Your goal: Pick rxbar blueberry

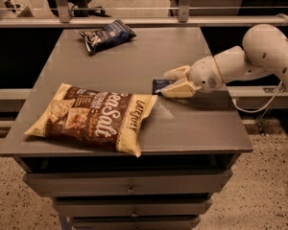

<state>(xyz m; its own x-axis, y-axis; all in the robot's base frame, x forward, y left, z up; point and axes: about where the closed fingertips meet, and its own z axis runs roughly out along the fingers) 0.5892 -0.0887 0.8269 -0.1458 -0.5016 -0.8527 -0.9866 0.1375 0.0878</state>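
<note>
The rxbar blueberry (158, 86) is a small flat dark navy bar lying on the grey table (192, 123), right of centre. Only its left end shows; the rest is hidden by the gripper. My cream-coloured gripper (165, 83) reaches in from the right, low over the table, and its tip is over the bar, almost at its left end. The bar rests on the table surface.
A big brown-and-cream sea salt chip bag (93, 117) lies at the front left, its right corner close to the bar. A larger dark blue snack bag (107, 35) lies at the back. A metal rail (134, 20) runs behind the table. Drawers are below the front edge.
</note>
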